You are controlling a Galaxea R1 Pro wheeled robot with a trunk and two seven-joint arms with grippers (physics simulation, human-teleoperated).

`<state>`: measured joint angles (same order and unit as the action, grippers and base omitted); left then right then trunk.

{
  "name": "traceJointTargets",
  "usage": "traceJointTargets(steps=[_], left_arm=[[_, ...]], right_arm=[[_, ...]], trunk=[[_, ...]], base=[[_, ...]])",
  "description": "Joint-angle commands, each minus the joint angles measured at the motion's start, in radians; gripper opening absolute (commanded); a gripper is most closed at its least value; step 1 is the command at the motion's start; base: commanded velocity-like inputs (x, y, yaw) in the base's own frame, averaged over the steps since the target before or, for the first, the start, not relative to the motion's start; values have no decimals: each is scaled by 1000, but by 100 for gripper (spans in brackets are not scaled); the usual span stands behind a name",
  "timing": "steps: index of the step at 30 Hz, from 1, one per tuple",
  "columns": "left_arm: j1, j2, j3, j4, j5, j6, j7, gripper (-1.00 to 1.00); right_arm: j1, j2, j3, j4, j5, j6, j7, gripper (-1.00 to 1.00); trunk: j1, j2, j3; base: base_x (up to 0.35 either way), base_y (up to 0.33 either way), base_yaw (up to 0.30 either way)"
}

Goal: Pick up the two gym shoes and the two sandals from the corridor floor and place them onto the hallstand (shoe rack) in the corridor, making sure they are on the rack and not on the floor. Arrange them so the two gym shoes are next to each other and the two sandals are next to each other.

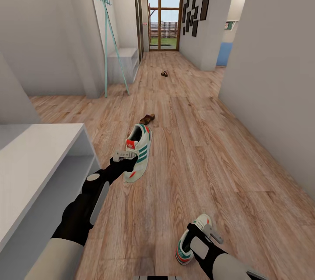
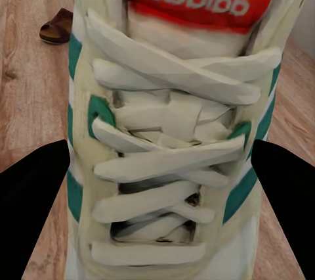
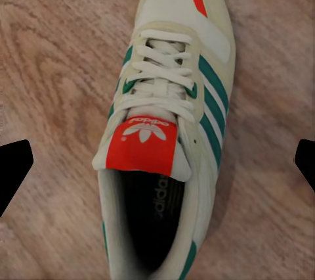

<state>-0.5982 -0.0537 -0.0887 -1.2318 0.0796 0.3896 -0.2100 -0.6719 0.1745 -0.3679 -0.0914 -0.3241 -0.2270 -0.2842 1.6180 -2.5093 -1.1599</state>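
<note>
One gym shoe [image 1: 139, 153] is held clear of the corridor floor [image 1: 210, 148] by the left pincer [image 1: 124, 156], which is clamped on it from the side; in the left wrist view the shoe's white laces [image 2: 164, 162] and red tongue patch are seen close up between the two dark fingers [image 2: 29, 208]. The second gym shoe [image 1: 191, 247] is seen low in the head view, lying on the planks just beside the right pincer [image 1: 209, 227]. In the right wrist view this shoe [image 3: 167, 129] is seen from above, lying flat on the wood, with the dark fingertips [image 3: 13, 171] spread wide on either side of it and not touching it.

One brown sandal [image 1: 147, 118] is seen on the floor just beyond the lifted shoe, and it also appears in the left wrist view [image 2: 57, 27]. The other sandal [image 1: 164, 74] lies well down the corridor, toward the glazed door [image 1: 164, 19].

A low white unit with a flat top [image 1: 39, 157] is seen at the robot's left, near the left arm. A second white bench [image 1: 124, 63] stands farther along the left wall, behind a teal coat stand [image 1: 111, 39].
</note>
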Motion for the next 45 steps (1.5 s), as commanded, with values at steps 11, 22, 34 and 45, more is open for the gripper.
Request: traceJointTargets(steps=[11, 22, 34, 45], left_arm=[[0, 0, 1, 0, 0, 0, 0, -100], [0, 0, 1, 0, 0, 0, 0, -100], [0, 0, 1, 0, 0, 0, 0, -100], [0, 0, 9, 0, 0, 0, 0, -100]], right_arm=[[0, 0, 1, 1, 0, 1, 13, 100], [0, 0, 1, 1, 2, 1, 14, 100], [0, 0, 0, 1, 2, 2, 14, 100], [0, 0, 0, 1, 2, 2, 14, 100]], trunk=[[0, 0, -7], [0, 0, -23], [0, 0, -41], [0, 0, -57]], base=[[0, 0, 0], [0, 0, 0], [0, 0, 0], [0, 0, 0]])
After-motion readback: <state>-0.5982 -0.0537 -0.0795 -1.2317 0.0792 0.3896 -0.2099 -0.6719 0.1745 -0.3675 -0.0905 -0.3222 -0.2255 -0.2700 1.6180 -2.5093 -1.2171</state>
